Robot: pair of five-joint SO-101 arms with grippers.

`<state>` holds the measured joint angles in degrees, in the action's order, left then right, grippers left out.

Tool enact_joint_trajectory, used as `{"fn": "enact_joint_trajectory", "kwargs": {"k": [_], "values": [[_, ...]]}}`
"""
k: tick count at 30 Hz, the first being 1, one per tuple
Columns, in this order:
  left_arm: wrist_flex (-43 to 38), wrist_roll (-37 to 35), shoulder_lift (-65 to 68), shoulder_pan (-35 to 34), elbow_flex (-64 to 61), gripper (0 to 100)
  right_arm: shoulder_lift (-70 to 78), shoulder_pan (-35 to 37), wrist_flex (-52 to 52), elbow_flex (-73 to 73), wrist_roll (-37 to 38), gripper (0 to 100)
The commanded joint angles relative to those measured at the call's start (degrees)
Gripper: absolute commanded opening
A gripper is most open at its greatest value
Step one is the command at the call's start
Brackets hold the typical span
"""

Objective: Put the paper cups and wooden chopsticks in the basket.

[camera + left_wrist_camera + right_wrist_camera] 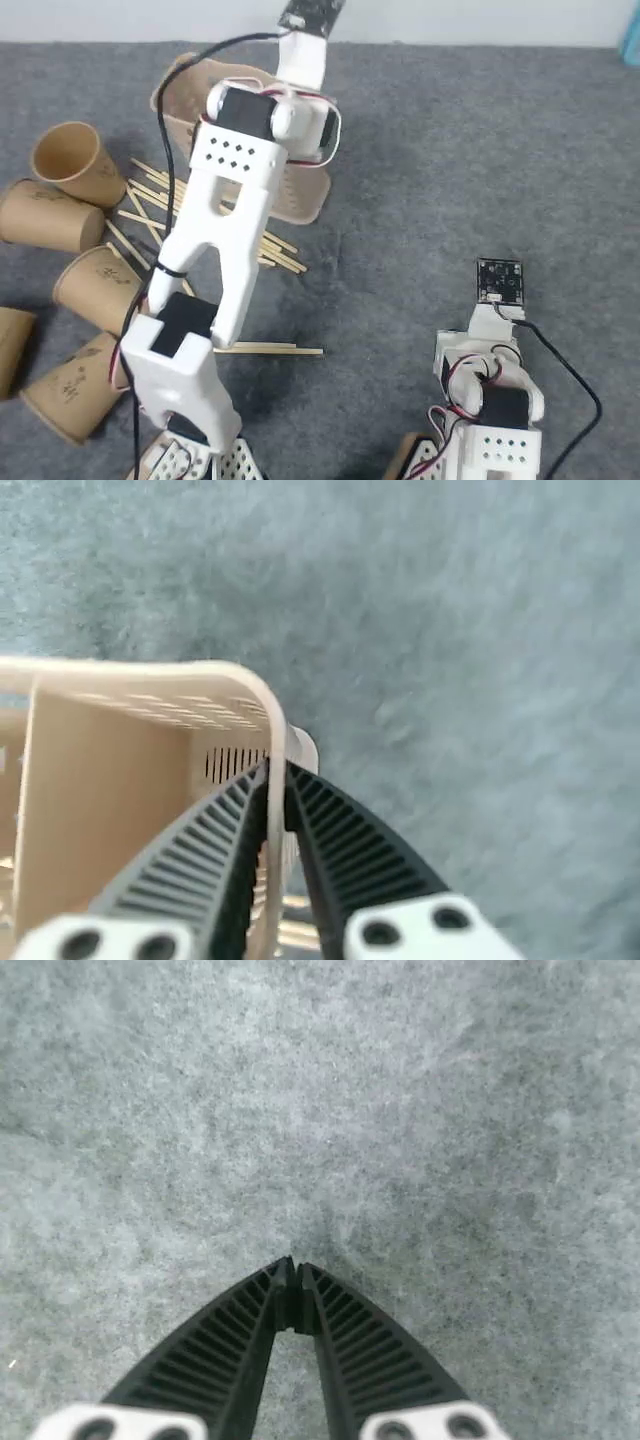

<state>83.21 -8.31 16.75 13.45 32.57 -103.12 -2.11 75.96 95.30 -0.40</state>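
Left gripper [277,772] clamped on basket [110,780] rim, high view upper left; right gripper [295,1268] closed, empty, above felt [420,1110].

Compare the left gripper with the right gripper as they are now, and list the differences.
The left gripper pinches the wall of the basket between its fingers; the right gripper is shut on nothing. The left gripper sits at the basket's rim; the right gripper hangs over bare grey felt. Shared: both have black ribbed fingers, closed together.
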Motion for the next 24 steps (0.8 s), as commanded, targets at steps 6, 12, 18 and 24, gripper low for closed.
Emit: {"fn": "enact_joint_trajectory", "kwargs": {"k": [6,12,18,24], "values": [[-6.8,-13.5,-3.2,2.0,5.8,1,-0.7,-0.7,-0.9,1.1,1.2,0.6],[-9.4,-18.2,-1.5,2.2,5.7,1,-0.7,-0.7,-0.9,1.1,1.2,0.6],[-9.2,-17.8,1.4,7.3,5.8,2,-0.7,-0.7,-0.9,1.1,1.2,0.6],[-9.4,-18.2,1.6,10.4,5.8,21,-0.7,-0.7,-0.9,1.1,1.2,0.6]]}}
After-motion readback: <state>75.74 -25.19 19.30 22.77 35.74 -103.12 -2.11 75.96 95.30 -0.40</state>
